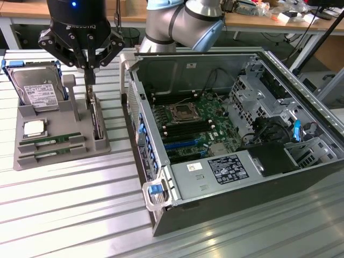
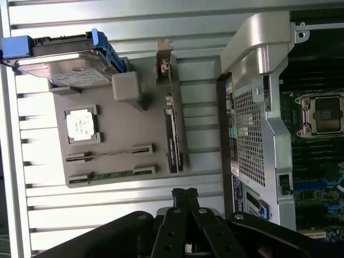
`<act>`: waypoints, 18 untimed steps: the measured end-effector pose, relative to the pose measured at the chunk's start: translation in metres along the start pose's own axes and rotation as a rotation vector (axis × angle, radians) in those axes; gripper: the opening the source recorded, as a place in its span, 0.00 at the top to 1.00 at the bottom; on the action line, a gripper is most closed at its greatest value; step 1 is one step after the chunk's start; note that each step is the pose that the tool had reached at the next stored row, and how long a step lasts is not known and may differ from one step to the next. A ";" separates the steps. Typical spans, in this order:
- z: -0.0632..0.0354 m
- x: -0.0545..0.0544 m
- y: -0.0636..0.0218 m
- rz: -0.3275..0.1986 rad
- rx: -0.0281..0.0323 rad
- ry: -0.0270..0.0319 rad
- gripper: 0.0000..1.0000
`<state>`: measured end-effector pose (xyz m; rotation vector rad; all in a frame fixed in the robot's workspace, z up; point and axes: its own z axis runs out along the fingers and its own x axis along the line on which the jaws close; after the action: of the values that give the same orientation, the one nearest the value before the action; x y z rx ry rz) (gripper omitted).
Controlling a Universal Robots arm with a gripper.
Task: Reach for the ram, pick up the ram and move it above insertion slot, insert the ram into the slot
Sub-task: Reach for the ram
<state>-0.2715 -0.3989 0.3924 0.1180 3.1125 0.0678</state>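
**Hovering shut above the tray: hazards, then gripper**

Hazards, as we judge them:
- Case (image 1: 215, 207): it lies open just beside the tray. A carried stick could catch its raised wall on the way to the slot (image 1: 161, 119), one of the black sockets beside the processor socket; we cannot tell which.
- Tray (image 2: 129, 123): we cannot tell whether it is fixed down. If it is not, a skewed pull could drag it along.
- Ram (image 1: 95, 122): it stands on edge in the holders along the tray's front edge. A descent with the fingers together would strike its top edge instead of straddling it.

End effector:
- Gripper (image 1: 89, 79): we see it above the tray and apart from it. Its fingers are pressed together, hold nothing and touch nothing.
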 end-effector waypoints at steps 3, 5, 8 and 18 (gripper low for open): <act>-0.0001 0.004 -0.0003 0.000 0.0000 0.0000 0.89; -0.0002 0.009 -0.0007 0.000 0.0000 0.0000 0.89; -0.0005 0.017 -0.0013 0.000 0.0000 0.0000 0.89; -0.0012 0.045 -0.0034 0.000 -0.0001 -0.0001 0.89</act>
<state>-0.3161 -0.3989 0.3923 0.1180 3.1124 0.0679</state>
